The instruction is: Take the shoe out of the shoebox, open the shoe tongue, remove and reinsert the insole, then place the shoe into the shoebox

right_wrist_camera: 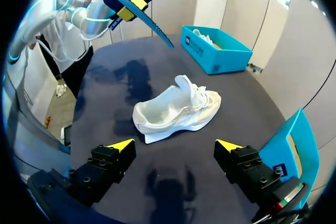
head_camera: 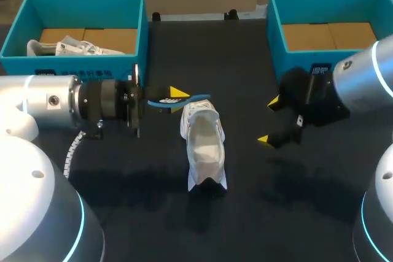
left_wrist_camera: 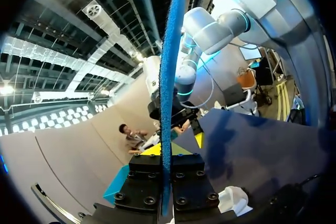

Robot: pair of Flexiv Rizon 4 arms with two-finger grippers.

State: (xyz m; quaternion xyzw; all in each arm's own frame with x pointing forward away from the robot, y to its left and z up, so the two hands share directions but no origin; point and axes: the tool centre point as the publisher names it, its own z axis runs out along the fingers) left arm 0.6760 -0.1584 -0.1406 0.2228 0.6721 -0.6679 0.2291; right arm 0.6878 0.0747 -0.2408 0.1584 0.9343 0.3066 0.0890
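Table point(head_camera: 295, 200): insole point(head_camera: 196, 98) in left gripper point(head_camera: 173, 96)

matt white cloth shoe point(head_camera: 205, 145)

Place: a robot lab.
Arms: left arm point(head_camera: 55, 99) and right arm point(head_camera: 368, 78) flanked a dark surface point(head_camera: 245, 213).
Boxes: left shoebox point(head_camera: 80, 59) and right shoebox point(head_camera: 276, 29) sat at its far corners.

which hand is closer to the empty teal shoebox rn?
Right. The right hand sits open just in front of the empty teal cardboard shoebox; the left hand, gripping the flat blue insole, is to the left of the white shoe.
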